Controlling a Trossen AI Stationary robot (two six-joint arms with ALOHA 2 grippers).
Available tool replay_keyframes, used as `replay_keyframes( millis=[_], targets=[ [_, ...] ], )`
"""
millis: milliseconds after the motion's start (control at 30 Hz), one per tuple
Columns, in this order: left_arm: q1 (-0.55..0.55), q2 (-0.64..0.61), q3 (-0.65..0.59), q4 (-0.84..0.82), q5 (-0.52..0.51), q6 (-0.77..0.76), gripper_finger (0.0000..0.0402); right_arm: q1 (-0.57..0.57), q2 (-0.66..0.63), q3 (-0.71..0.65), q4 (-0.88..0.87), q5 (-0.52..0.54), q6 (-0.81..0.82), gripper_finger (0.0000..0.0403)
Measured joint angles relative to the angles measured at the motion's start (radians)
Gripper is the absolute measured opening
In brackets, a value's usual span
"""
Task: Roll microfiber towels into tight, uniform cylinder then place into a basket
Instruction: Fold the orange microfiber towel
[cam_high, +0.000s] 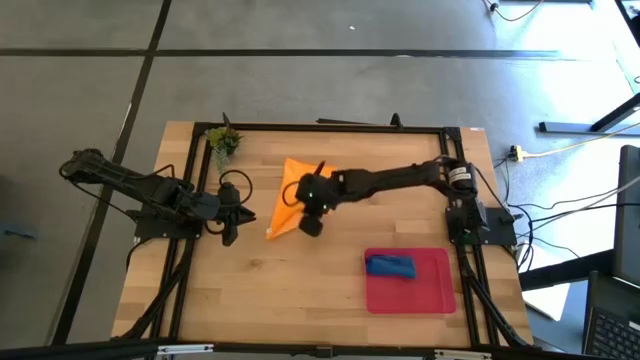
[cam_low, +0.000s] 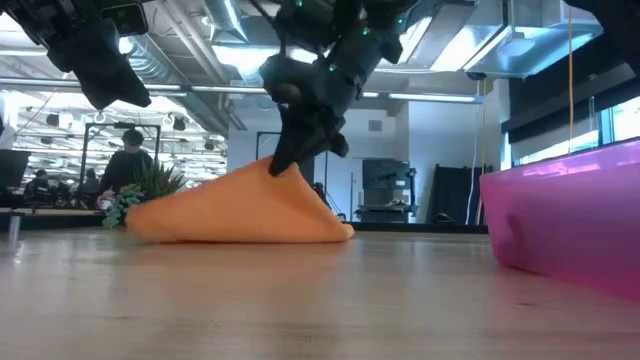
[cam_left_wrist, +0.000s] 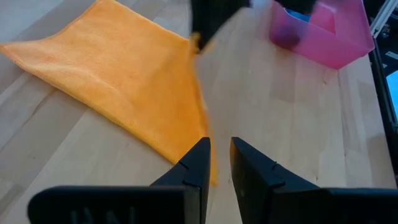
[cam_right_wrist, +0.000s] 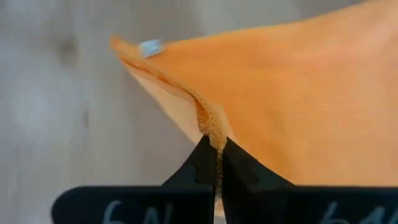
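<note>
Orange microfiber towel (cam_high: 288, 200) lies on the table (cam_high: 300, 290) with one edge pinched up into a peak by the right gripper (cam_right_wrist: 214, 146), whose fingers are clamped on just the hem, as the right wrist view shows. That hold looks thin: if the gripper pulls sideways or lifts quickly, the hem could slip out and the cloth flop back unrolled, or the whole towel could drag across the table instead of folding over itself, giving a loose, uneven roll. The left gripper (cam_left_wrist: 214, 155) hovers just beside the towel's near edge, its fingers a little apart and holding nothing; if it stays off the cloth, nothing anchors the far side. Well apart from the right gripper sits the red basket (cam_high: 435, 295), and inside it rests the blue towel (cam_high: 391, 266), seemingly already bundled, though the high view is too small to judge how tightly.
</note>
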Motion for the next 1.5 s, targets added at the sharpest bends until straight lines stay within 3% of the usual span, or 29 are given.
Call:
replay_keyframes(
  millis=[400,667,1033,1233,1500],
  targets=[
    [0.000,0.000,0.000,0.000,0.002,-0.001,0.0053,-0.101,0.000,0.004,-0.060,0.090,0.293,0.0004],
    [0.000,0.000,0.000,0.001,0.002,-0.001,0.0053,-0.101,0.000,0.004,-0.208,0.241,0.418,0.0004],
    [0.000,0.000,0.000,0.001,0.002,-0.002,0.0053,-0.101,0.000,0.004,-0.253,0.217,0.435,0.0014],
    [0.000,0.000,0.000,0.001,0.002,-0.002,0.0053,-0.102,0.000,0.004,-0.253,0.214,0.435,0.0059],
    [0.000,0.000,0.000,-0.001,0.002,-0.043,0.0053,-0.111,0.000,0.004,-0.253,0.205,0.429,0.0164]
  ],
)
